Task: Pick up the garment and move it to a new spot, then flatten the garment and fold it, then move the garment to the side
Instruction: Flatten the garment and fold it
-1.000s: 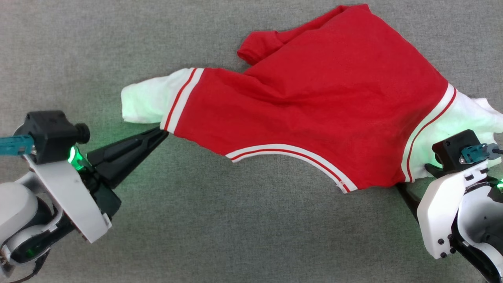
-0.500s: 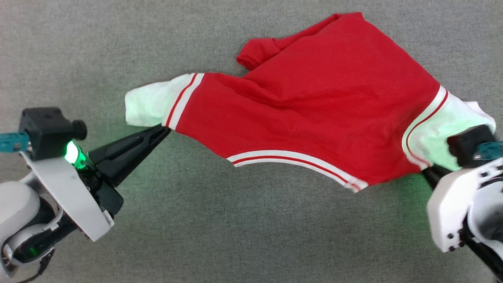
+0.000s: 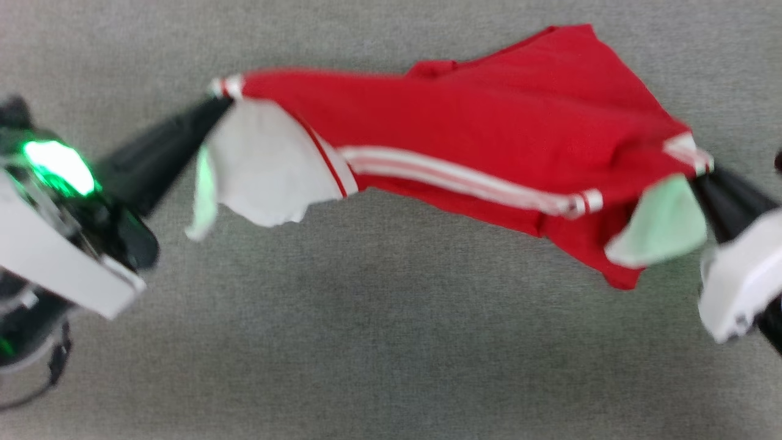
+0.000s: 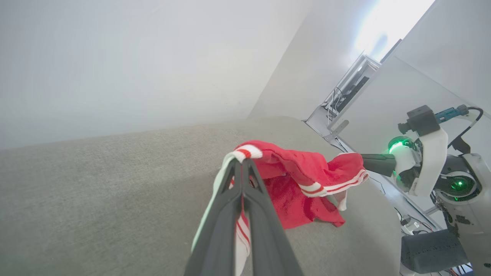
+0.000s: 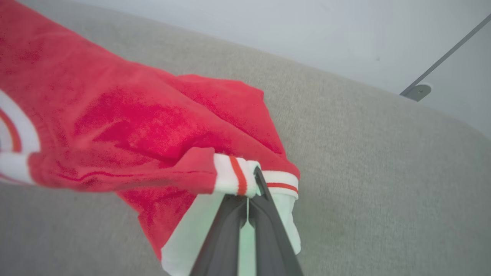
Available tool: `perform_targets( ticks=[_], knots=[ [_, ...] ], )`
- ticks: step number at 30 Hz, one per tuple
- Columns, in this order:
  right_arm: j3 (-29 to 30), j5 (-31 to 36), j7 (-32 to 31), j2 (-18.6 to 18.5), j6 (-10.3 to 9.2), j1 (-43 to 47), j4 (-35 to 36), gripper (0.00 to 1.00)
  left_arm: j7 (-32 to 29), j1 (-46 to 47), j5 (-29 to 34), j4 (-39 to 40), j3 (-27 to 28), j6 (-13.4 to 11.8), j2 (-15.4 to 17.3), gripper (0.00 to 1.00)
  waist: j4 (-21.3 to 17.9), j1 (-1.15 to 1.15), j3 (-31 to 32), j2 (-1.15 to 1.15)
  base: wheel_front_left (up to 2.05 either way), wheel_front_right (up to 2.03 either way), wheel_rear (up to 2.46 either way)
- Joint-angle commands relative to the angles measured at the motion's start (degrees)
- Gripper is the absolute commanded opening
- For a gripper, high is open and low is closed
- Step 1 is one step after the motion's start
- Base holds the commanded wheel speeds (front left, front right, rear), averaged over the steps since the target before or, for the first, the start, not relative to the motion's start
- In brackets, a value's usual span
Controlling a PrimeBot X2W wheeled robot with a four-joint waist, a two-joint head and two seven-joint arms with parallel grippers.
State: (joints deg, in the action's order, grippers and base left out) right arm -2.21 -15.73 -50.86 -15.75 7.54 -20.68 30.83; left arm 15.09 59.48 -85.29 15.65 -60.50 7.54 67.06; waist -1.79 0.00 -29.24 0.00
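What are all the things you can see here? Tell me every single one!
T-shirt: one, red with white sleeves and striped trim, held up and stretched between both claws.
Soft surface: one, grey, under the T-shirt.
Wall: one, pale, behind the surface.
Left claw: one, dark, shut on the T-shirt's striped trim at its left end.
Right claw: one, dark, shut on the striped trim at its right end.
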Motion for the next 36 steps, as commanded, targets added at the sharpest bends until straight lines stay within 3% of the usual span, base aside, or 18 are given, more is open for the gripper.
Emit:
perform_targets(
  ticks=[1, 6, 7, 11, 12, 15, 22, 25, 28, 32, 36],
  knots=[
    [-0.1, 0.5, 0.3, 0.4, -0.11, -1.0, -0.2, 0.00, 0.0, -0.5, -0.2, -0.3, 0.3, -0.1, -0.2, 0.00, 0.5, 0.00, -0.7, 0.00, 0.00, 0.00, 0.00],
    [-1.2, 3.1, 2.2, 4.8, -0.10, -13.9, -7.0, 0.00, -0.3, 2.6, -3.1, -4.1, 4.5, -0.1, -1.8, 0.00, 1.2, 0.00, -3.0, 0.00, 0.00, 0.00, 0.00],
    [-0.1, 3.6, 3.1, 7.8, -0.10, -21.5, -10.7, 0.00, -1.8, 6.0, -4.6, -7.2, 6.1, -0.1, -2.9, 0.00, 1.3, 0.00, -4.2, 0.00, 0.00, 0.00, 0.00],
    [1.7, 7.3, 5.6, 11.0, -0.10, -37.3, -19.4, 0.00, -6.3, 14.9, -7.2, -16.7, 10.5, -0.1, -6.4, 0.00, 1.5, 0.00, -6.1, 0.00, 0.00, 0.00, 0.00],
    [1.7, 7.3, 5.6, 11.0, -0.10, -37.3, -19.4, 0.00, -6.3, 14.9, -7.2, -16.7, 10.5, -0.1, -6.4, 0.00, 1.5, 0.00, -6.1, 0.00, 0.00, 0.00, 0.00],
    [3.7, 11.7, 9.4, 12.2, -0.10, -49.6, -25.8, 0.00, -8.8, 23.1, -6.6, -24.8, 13.7, -0.1, -9.3, 0.00, 1.4, 0.00, -7.2, 0.00, 0.00, 0.00, 0.00],
    [8.9, 18.3, 22.4, 12.7, -0.12, -70.3, -40.1, 0.00, -8.8, 39.6, -3.6, -39.5, 18.3, -0.1, -15.7, 0.00, 1.4, 0.00, -6.3, 0.00, 0.00, 0.00, 0.00],
    [9.2, 19.2, 25.7, 12.7, -0.15, -72.9, -45.7, 0.00, -8.9, 41.6, -5.2, -41.8, 19.4, -0.1, -17.8, 0.00, 1.3, 0.00, -5.1, 0.00, 0.00, 0.00, 0.00],
    [8.5, 20.3, 27.6, 12.7, -0.14, -71.3, -48.7, 0.00, -9.7, 38.1, -5.9, -40.6, 18.5, -0.1, -17.4, 0.00, 1.5, 0.00, -4.3, 0.00, 0.00, 0.00, 0.00],
    [6.1, 20.4, 27.1, 12.7, -0.12, -63.3, -48.7, 0.00, -9.6, 28.1, -8.3, -35.1, 17.5, -0.1, -15.8, 0.00, 1.4, 0.00, -3.0, 0.00, 0.00, 0.00, 0.00],
    [1.1, 16.5, 23.5, 9.2, -0.11, -50.6, -43.6, 0.00, -7.9, 14.3, -9.4, -27.0, 15.9, -0.1, -12.5, 0.00, 0.8, 0.00, -1.7, 0.00, 0.00, 0.00, 0.00]
  ],
)
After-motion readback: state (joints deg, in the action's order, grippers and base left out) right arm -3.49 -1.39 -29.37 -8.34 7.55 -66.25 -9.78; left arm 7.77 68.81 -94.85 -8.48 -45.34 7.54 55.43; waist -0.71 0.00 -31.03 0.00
